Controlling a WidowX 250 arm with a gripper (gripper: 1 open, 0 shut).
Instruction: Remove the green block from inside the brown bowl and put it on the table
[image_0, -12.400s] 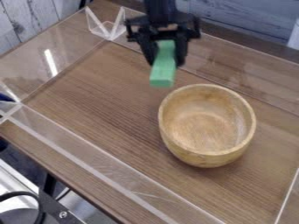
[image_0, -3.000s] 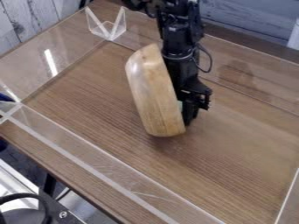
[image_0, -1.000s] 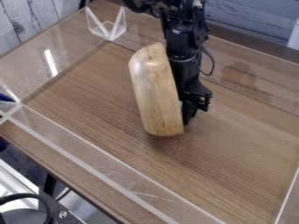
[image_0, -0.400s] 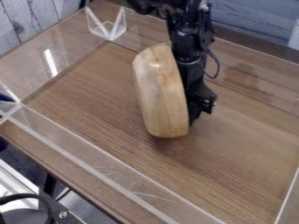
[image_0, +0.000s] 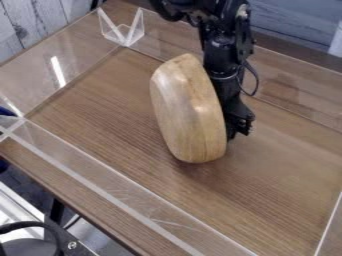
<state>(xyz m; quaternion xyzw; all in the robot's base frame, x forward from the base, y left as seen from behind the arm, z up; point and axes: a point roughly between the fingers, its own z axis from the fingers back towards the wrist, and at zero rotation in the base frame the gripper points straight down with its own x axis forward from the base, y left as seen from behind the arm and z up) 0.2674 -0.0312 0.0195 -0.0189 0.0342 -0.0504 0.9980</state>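
Black arm, seemingly angled downward (image_0: 225, 45)

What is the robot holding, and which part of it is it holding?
The round, light tan wooden bowl, tipped up on its side. The black gripper seems to have it by the wall on its far side, but the exact pinching spot is hidden.

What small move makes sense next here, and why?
Probably lower the brown bowl gently and level it before letting go: it is tipped nearly on edge beside the dark hand, its rounded underside toward the camera, so a release now might let it roll or drop. The green block is not visible, so whether it has left the bowl cannot be told.
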